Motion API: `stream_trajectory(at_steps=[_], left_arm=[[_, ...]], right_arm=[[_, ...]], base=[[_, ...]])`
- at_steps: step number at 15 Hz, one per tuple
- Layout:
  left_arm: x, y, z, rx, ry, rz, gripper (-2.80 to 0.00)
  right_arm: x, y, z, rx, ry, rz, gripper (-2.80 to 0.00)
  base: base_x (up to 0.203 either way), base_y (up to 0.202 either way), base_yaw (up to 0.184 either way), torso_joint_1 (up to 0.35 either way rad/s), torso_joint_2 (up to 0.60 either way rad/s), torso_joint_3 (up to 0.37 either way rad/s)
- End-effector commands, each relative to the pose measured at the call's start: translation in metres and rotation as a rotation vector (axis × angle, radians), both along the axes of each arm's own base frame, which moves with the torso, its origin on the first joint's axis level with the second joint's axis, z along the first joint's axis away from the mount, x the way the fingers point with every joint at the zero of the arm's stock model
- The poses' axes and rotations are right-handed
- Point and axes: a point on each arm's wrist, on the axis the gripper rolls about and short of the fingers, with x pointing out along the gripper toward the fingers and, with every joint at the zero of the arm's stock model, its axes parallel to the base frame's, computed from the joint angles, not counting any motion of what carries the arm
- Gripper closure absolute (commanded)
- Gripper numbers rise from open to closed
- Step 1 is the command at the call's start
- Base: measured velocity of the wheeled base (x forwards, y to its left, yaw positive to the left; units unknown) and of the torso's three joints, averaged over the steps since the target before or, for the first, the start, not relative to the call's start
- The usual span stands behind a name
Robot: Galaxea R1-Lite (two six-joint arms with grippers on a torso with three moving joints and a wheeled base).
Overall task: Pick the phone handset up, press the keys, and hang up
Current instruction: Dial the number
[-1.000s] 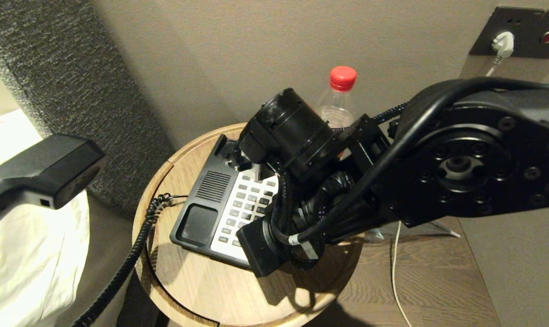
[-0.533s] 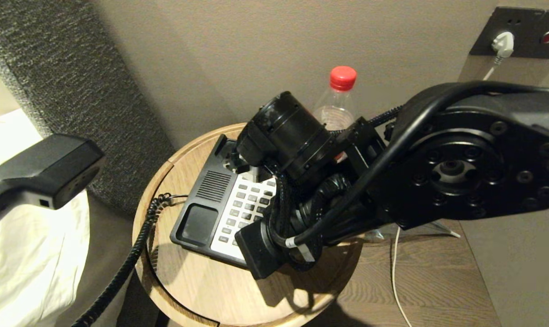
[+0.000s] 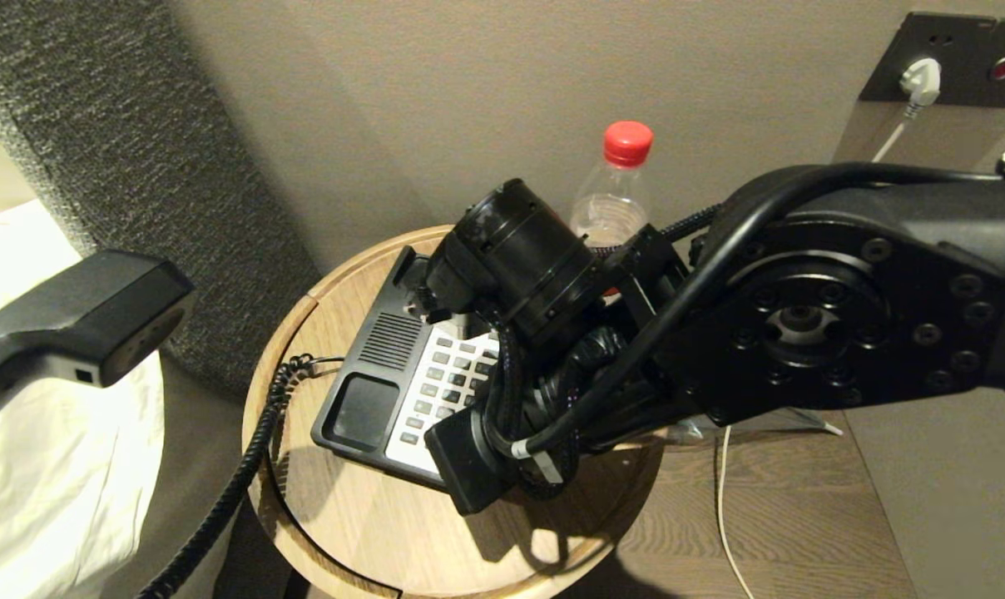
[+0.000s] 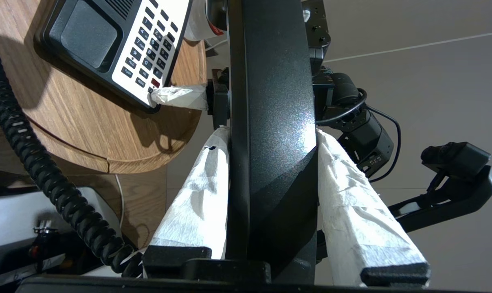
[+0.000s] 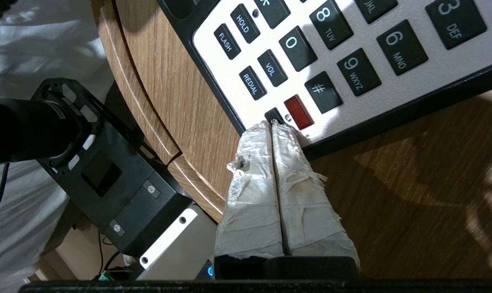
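The right gripper point(image 5: 275, 126), its two fingers point(image 5: 254, 191) wrapped in crinkled white tape and pressed flat together with no gap, points its joined tips onto the near corner of the black-and-white plastic phone base point(image 5: 352, 53), touching the pale key panel beside a small black button and a red rectangular key point(image 5: 298, 112). In the head view the bulky black right arm point(image 3: 802, 316) reaches in from 3 o'clock and hides much of the phone base point(image 3: 386, 374).

The left gripper point(image 4: 270, 154), also padded in wrinkled white wrap, clamps the long black plastic phone handset point(image 4: 272, 122) from both sides across its smooth, faintly speckled shaft. In the head view the handset's blocky, rounded end point(image 3: 86, 312) hangs at 9 o'clock, lifted well clear of the base and off the table, over white bedding point(image 3: 45, 482).

A thick black coiled cord point(image 3: 236, 482) runs from the base's left side down past the table edge toward 7 o'clock. The round wooden table point(image 3: 386, 532) has a fine grain, a raised lip and a seam; bare wood lies open in front of the base toward 6 o'clock. A clear plastic bottle with a red cap point(image 3: 615, 187) stands behind the base at 12 o'clock, near the beige wall point(image 3: 428, 100).
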Motion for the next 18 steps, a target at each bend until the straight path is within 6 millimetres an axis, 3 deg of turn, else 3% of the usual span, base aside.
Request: stream_trajectory(at_steps=[1,5,12,18], left_arm=[[0.0,0.0,-0.001,-0.002,0.006,-0.001,0.0],[-0.001,0.001,-0.002,-0.002,0.006,-0.001,0.0],[0.001,-0.001,0.001,-0.002,0.005,-0.009,0.0],[0.001,-0.001,0.0,0.0,0.01,-0.017,0.0]], right_arm=[[0.0,0.001,-0.002,-0.006,0.004,-0.001,0.0],[0.0,0.0,-0.001,-0.005,0.003,0.001,0.0],[-0.012,-0.011,0.026,0.06,-0.021,0.012,0.0],[-0.011,-0.01,0.023,0.054,-0.02,0.013,0.0]], base=[[0.0,0.0,0.0,0.0,0.0,0.0],[0.0,0.0,0.0,0.0,0.0,0.0],[0.0,0.0,0.0,0.0,0.0,0.0],[0.0,0.0,0.0,0.0,0.0,0.0]])
